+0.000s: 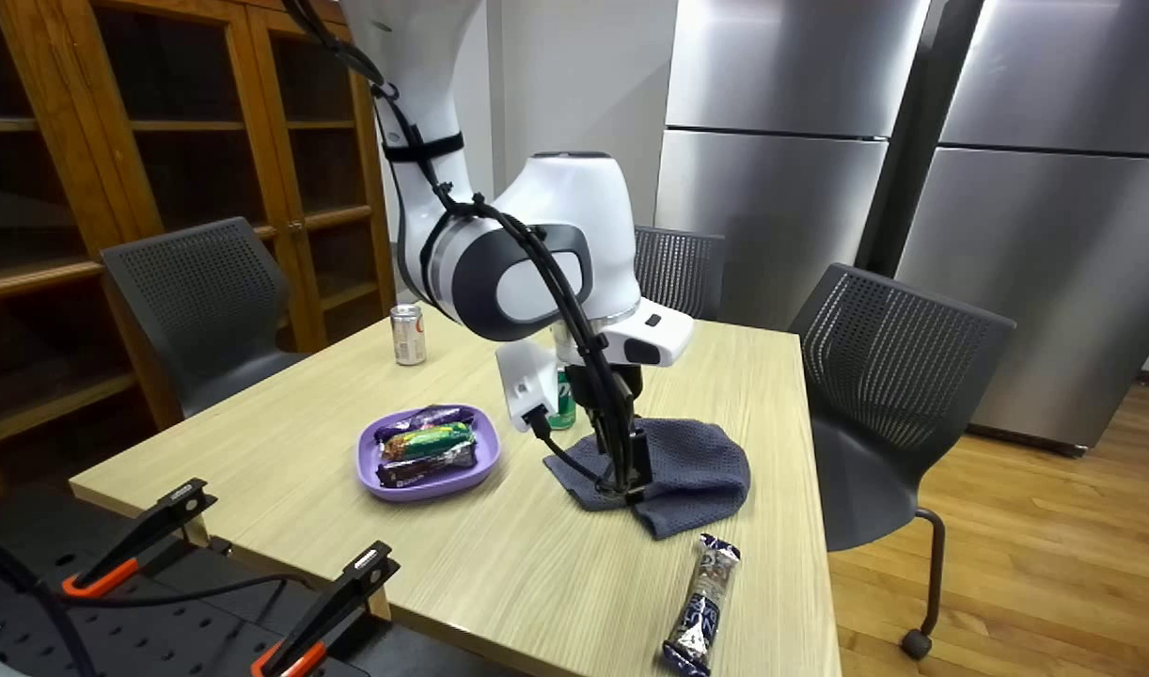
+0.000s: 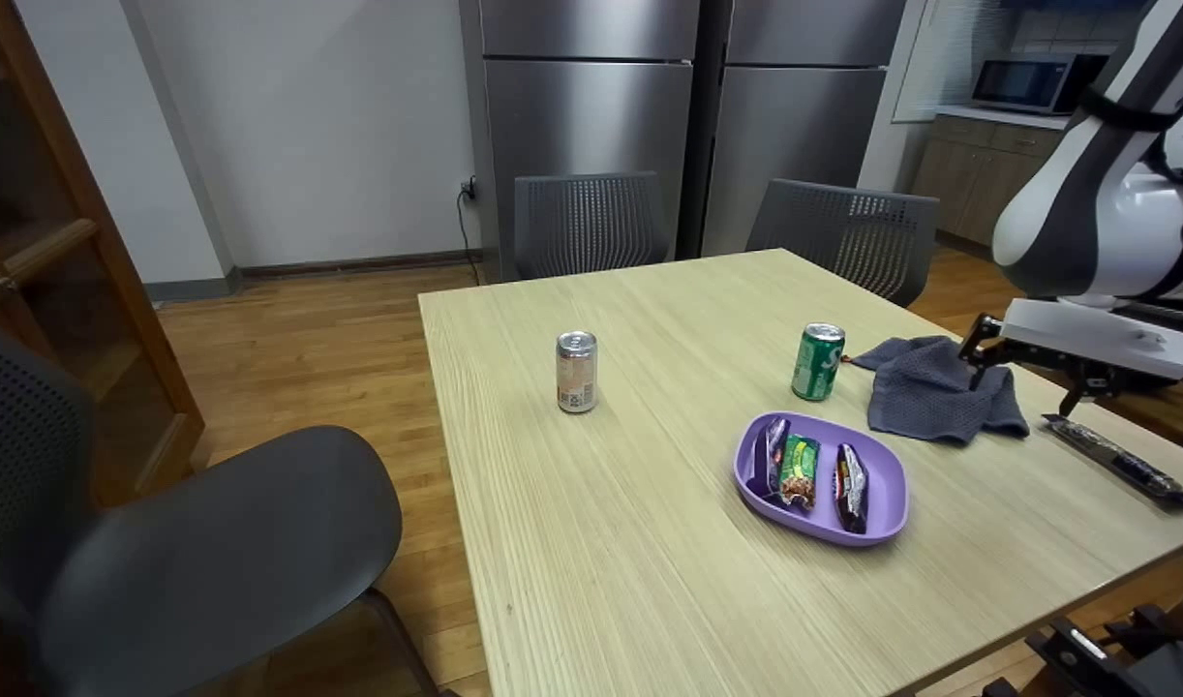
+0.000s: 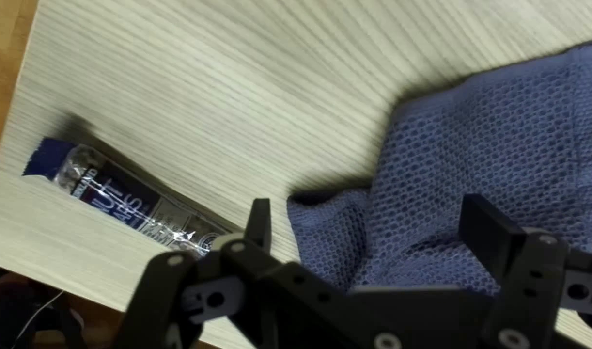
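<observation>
I have the tool (image 3: 364,212) spread wide, holding nothing, over the blue cloth (image 3: 475,155) on the counter (image 3: 204,72). The wrapped nut bar (image 3: 131,198) lies near the cloth; farther off, a purple tray (image 2: 888,489) carries three snack bars (image 2: 800,469).

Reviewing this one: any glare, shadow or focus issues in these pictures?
Wrist view: white glare spots on the nut bar, dark shadows beside it and the blue cloth, while the gripper's fingers look slightly soft against the cloth's crisp weave. Both exterior views: pale reflections streak the steel refrigerators.
</observation>
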Controlling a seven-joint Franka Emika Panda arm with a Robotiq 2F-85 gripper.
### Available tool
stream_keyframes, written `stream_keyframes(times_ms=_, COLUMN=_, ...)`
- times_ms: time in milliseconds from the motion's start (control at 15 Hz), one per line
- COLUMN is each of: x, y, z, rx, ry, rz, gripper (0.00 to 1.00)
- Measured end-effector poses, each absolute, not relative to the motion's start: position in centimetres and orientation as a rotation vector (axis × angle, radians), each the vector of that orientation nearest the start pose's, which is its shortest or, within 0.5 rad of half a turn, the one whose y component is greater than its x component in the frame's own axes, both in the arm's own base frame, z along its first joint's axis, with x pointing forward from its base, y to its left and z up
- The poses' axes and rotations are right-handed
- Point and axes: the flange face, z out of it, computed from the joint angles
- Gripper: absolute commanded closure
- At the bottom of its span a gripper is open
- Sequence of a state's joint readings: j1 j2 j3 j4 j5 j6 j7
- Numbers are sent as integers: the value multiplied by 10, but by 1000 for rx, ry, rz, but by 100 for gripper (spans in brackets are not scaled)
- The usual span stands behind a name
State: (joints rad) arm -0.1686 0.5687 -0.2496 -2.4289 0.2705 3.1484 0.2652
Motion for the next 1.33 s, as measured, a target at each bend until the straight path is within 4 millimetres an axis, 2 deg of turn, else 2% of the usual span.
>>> stream_keyframes(times_ms=733, x=427, y=-291, z=86, rx=-2969, ry=1351, rz=-186, gripper=0)
stream_keyframes(times_ms=1333, x=418, y=-323, z=75, rx=-3004, ry=1208, rz=-79, gripper=0)
